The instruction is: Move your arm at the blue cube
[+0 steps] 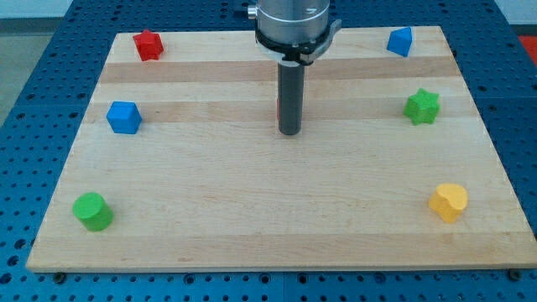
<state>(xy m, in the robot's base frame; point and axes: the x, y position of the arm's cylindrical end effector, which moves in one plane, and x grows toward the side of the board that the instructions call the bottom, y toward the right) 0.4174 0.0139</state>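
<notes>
While the blue cube [123,117] sits at the frame's left, near the worktop [252,218] edge, my tip [289,132] rests well apart from it, at upper centre. No claw exists here — only a bare rod holding nothing. A small red piece [278,107] peeks out behind the rod. To do this well, I judge a straight slide leftward best — stopping just beside the cube, clear of the green cylinder [92,210] below.
</notes>
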